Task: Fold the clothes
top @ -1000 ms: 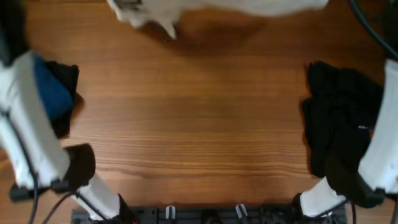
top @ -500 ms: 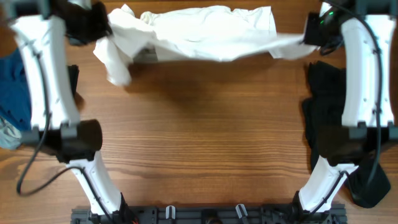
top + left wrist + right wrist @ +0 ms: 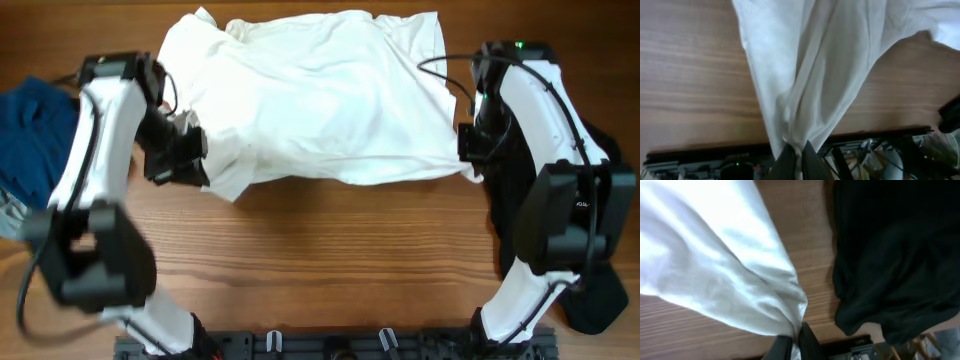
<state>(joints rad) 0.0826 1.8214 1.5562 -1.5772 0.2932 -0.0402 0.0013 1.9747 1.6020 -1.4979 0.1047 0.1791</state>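
Mid-spread of white shirt (image 3: 320, 95) over table (image 3: 330, 270), covering 10 to 2 o'clock, far edge up at 12. Pinched fully closed on near-edge corner at 9 o'clock with left gripper (image 3: 796, 159), fabric bunched to a point between the fingers. Same at 3 o'clock with right gripper (image 3: 794, 342): closed on the other near corner, cloth draping off it. Sagging, slightly curled near edge between the two; wrinkles all over the body. Blue garment (image 3: 35, 140) heaped at 9 o'clock table edge. Black garment (image 3: 890, 255) at 3 o'clock, just beside the right-hand corner, partly under the right arm.

Probably best done like this:
- Pull both corners toward 6 o'clock at equal pace, with the edge taut and no slack in the middle.
- Stay low over the wood and lower both ends together.
- Release only once the edge lies flat.
- Steer the right corner clear of the black pile, to avoid dragging it along.
- Avoid a high lift, for risk of re-crumpling the 12 o'clock end.

No label or print visible on the white shirt.
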